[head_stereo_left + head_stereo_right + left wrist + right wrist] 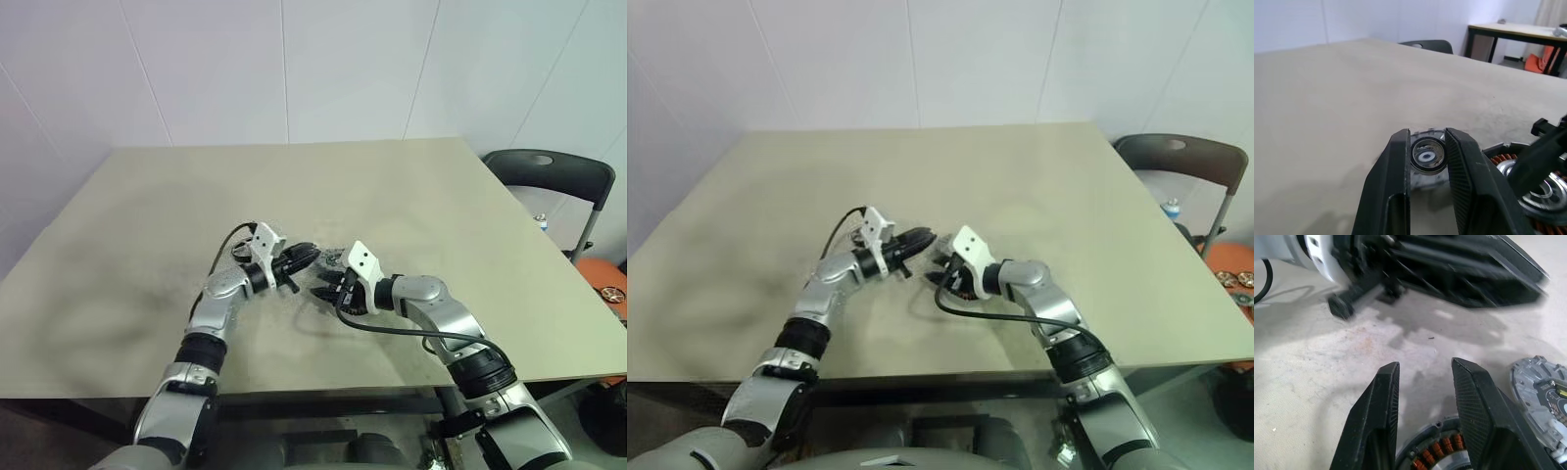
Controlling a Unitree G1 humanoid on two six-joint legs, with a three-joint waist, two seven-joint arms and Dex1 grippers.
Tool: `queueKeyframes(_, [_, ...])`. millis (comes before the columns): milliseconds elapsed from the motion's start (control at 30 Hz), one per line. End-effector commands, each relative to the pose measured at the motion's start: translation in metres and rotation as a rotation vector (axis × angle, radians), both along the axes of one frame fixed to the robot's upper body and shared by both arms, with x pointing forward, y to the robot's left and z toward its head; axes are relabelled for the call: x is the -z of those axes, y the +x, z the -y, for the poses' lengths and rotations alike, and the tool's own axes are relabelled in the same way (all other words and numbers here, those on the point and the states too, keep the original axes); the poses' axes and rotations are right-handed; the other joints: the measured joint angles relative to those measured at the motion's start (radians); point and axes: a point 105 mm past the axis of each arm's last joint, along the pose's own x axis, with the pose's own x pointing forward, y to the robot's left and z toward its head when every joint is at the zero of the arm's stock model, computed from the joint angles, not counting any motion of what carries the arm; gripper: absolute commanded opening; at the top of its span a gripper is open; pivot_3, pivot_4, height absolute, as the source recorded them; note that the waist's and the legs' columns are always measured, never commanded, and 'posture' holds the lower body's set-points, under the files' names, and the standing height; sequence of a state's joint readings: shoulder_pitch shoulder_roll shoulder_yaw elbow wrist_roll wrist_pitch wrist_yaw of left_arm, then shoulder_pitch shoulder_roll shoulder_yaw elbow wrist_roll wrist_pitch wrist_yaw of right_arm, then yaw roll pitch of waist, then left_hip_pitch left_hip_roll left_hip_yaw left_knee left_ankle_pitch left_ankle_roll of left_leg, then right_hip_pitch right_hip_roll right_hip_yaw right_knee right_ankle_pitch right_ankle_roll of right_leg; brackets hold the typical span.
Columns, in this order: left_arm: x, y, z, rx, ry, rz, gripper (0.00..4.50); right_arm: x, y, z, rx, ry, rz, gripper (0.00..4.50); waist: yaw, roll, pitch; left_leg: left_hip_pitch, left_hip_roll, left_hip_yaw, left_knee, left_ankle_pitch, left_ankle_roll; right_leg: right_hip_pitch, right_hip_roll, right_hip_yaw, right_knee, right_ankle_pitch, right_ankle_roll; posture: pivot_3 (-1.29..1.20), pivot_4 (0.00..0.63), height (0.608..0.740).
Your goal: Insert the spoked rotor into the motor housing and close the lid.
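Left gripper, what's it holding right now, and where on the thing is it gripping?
The left gripper pinches a small round dark-rimmed part, one finger on each side.

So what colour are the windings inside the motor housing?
Copper-orange windings in the dark motor housing, best in the right wrist view.

The bench (pixel 411 196) is viewed from above by the two head cameras, aimed forward and down at moderate range; nearly the same scene is covered by both, with a slight sideways offset. The left wrist camera is set close behind the left pincer (pixel 1428 147), looking level along its fingers across the bench towards a chair (pixel 1426 45). The right wrist camera is set close behind the right pincer (pixel 1425 377), angled down at the bench. The motor housing (pixel 1442 450) is shared by both wrist views.
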State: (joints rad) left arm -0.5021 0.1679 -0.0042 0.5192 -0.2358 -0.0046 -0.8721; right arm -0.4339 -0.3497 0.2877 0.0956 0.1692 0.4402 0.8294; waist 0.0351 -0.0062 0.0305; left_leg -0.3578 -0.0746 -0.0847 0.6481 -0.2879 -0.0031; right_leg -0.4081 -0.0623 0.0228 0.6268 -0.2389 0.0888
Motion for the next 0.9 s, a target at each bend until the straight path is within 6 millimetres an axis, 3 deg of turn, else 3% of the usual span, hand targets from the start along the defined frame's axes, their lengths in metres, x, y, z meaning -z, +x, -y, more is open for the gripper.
queueKeyframes(33, [-0.023, -0.003, -0.008, -0.001, -0.041, 0.058, 0.70, -0.013, 0.004, -0.004, -0.010, 0.024, 0.050, 1.77, 0.002, 0.000, 0.000, 0.000, 0.000, 0.000, 0.000, 0.000, 0.000, 0.000, 0.000, 0.000, 0.000, 0.000, 0.000, 0.00, 0.000, 0.740])
queueKeyframes(367, [-0.029, -0.013, 0.005, 0.107, -0.020, 0.073, 0.70, -0.020, 0.002, 0.016, -0.039, 0.037, 0.022, 1.77, 0.003, 0.000, 0.000, 0.000, -0.001, 0.000, 0.001, 0.000, 0.000, 0.001, 0.000, -0.001, -0.001, 0.000, 0.000, 0.00, 0.000, 0.740])
queueKeyframes(467, [-0.026, -0.019, 0.027, 0.209, -0.007, 0.067, 0.70, -0.035, -0.018, 0.047, -0.104, 0.075, -0.032, 1.77, 0.011, 0.000, 0.001, 0.000, -0.001, 0.000, 0.000, 0.000, 0.000, 0.001, 0.000, -0.001, -0.002, 0.000, 0.000, 0.00, 0.000, 0.740])
queueKeyframes(567, [-0.025, -0.021, 0.038, 0.259, -0.006, 0.060, 0.70, -0.043, -0.028, 0.063, -0.118, 0.096, -0.051, 1.77, 0.006, 0.000, 0.001, -0.001, -0.001, -0.001, 0.001, -0.001, 0.002, 0.004, 0.000, -0.003, -0.007, 0.000, 0.000, 0.00, 0.000, 0.740])
queueKeyframes(800, [-0.014, -0.025, 0.061, 0.351, 0.010, 0.027, 0.70, -0.055, -0.018, 0.091, 0.006, 0.104, -0.007, 1.77, 0.006, 0.000, 0.001, 0.000, 0.001, 0.001, 0.000, -0.002, 0.003, 0.005, 0.001, -0.001, -0.008, 0.000, 0.000, 0.00, 0.000, 0.740])
queueKeyframes(900, [-0.001, -0.025, 0.068, 0.381, 0.093, 0.019, 0.70, -0.056, -0.017, 0.099, 0.034, 0.085, 0.006, 1.77, 0.006, -0.001, 0.001, -0.001, 0.000, 0.001, 0.001, -0.002, 0.004, 0.005, 0.000, -0.001, -0.009, 0.000, 0.000, 0.00, 0.000, 0.740])
